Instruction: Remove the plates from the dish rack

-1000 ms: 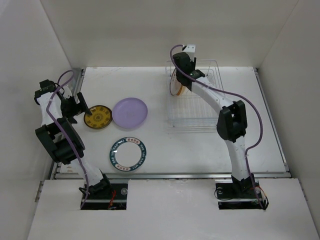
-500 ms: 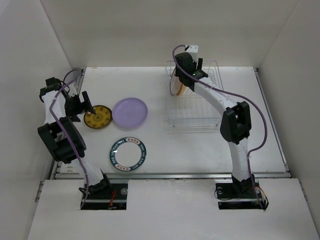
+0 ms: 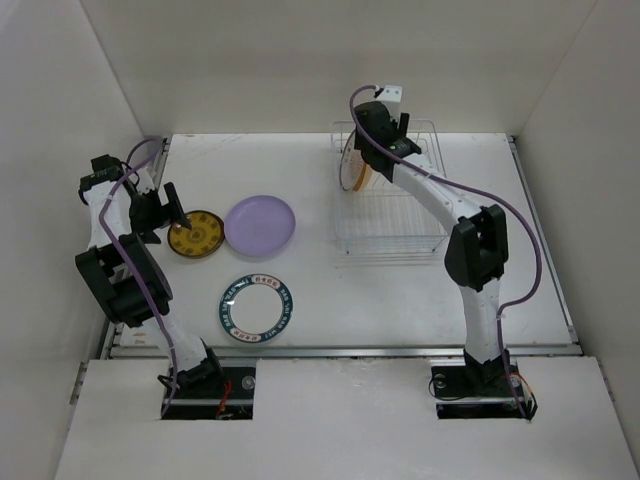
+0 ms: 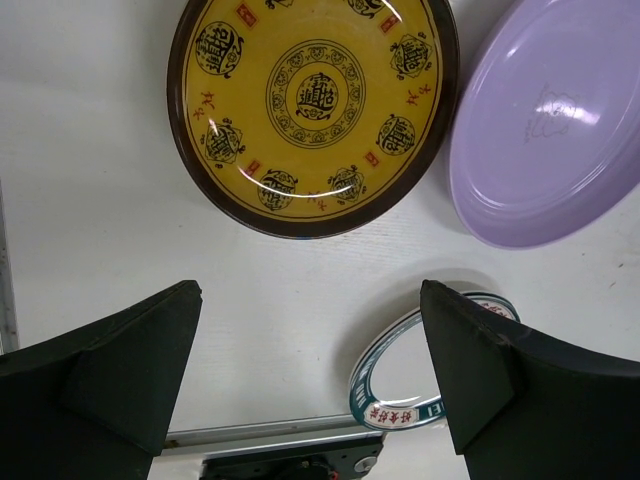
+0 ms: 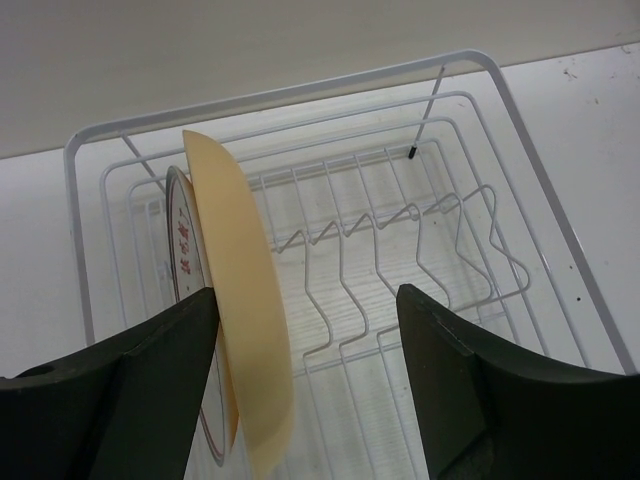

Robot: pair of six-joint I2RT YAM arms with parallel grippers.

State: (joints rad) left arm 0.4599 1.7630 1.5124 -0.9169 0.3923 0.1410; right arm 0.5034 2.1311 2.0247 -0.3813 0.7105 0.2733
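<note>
On the white table, far right, stands the white wire dish rack. At its end a round pale orange plate stands upright, with a white patterned-rim plate just behind. My right hand is spread, and the orange plate sits between its fingers, close to one. My left hand, also spread, hovers just beside the round yellow-and-brown patterned plate.

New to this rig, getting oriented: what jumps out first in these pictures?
A pale orange plate stands on edge in the dish rack, far right, the open right gripper straddling it. On the left, three plates lie flat on the table: yellow-and-brown, lavender and teal-rimmed, the open left gripper beside the first.
</note>
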